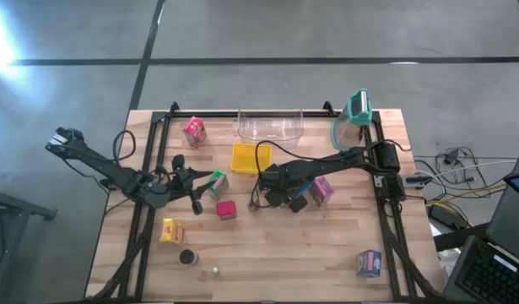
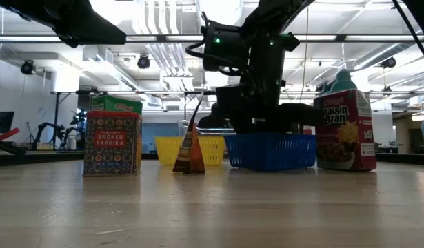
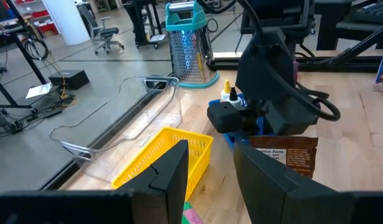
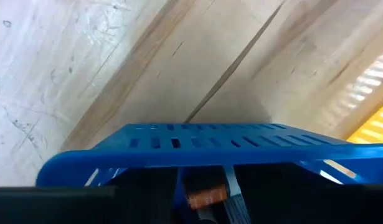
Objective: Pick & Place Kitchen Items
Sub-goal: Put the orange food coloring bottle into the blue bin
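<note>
The right gripper (image 1: 274, 196) is hanging low inside the blue basket (image 2: 270, 151), fingers below its rim. Its fingers are slightly apart, and the wrist view is mostly blue plastic slats (image 4: 210, 146) with a bit of something orange peeking underneath.

The purple Raisin Bran carton (image 1: 321, 190) is sitting just beside that gripper, on the side toward the arm's base (small, palm-sized, standing upright in the low view (image 2: 345, 131)).

The left gripper (image 1: 194, 177) is waiting with its fingers (image 3: 172, 171) slightly apart and nothing between them. The green carton (image 1: 218, 183) is sitting just past its tip, the red paprika tin (image 1: 226, 210) nearby, and the yellow carton (image 1: 172, 230) is lying back toward its arm.
</note>
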Motion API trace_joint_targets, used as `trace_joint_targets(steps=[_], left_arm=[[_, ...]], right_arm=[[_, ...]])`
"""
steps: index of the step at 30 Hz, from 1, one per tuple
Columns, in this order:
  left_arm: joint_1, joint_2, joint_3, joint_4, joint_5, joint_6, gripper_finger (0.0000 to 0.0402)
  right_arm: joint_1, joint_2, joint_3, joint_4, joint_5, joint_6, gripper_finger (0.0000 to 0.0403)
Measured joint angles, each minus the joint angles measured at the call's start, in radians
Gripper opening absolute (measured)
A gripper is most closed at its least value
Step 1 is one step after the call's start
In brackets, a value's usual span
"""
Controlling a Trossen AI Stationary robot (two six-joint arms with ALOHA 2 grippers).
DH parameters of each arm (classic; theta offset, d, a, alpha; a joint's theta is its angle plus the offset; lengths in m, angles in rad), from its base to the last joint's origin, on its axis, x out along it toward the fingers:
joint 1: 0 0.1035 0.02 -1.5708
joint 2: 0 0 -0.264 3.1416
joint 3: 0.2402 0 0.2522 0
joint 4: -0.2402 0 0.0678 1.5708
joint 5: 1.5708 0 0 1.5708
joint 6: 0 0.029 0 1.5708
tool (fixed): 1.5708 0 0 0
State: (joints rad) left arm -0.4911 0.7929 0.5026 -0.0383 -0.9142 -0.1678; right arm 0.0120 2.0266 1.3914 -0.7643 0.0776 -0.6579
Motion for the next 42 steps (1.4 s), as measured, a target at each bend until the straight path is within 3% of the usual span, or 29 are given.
trace_joint_targets(steps=[8, 23, 31, 42], left_arm=[[0.000, 0.000, 0.000, 0.000, 0.000, 0.000, 0.0136], [-0.001, 0.000, 0.000, 0.000, 0.000, 0.000, 0.0136], [-0.001, 0.000, 0.000, 0.001, 0.000, 0.000, 0.0136], [0.000, 0.000, 0.000, -0.002, 0.000, 0.000, 0.0136]], right_arm=[[0.002, 0.000, 0.006, -0.013, 0.000, 0.000, 0.0132], [0.037, -0.004, 0.126, -0.149, 0.007, 0.073, 0.0183], [0.057, -0.033, 0.204, -0.216, 0.021, 0.222, 0.0155], [0.060, -0.141, 0.209, -0.217, 0.060, 0.401, 0.0114]])
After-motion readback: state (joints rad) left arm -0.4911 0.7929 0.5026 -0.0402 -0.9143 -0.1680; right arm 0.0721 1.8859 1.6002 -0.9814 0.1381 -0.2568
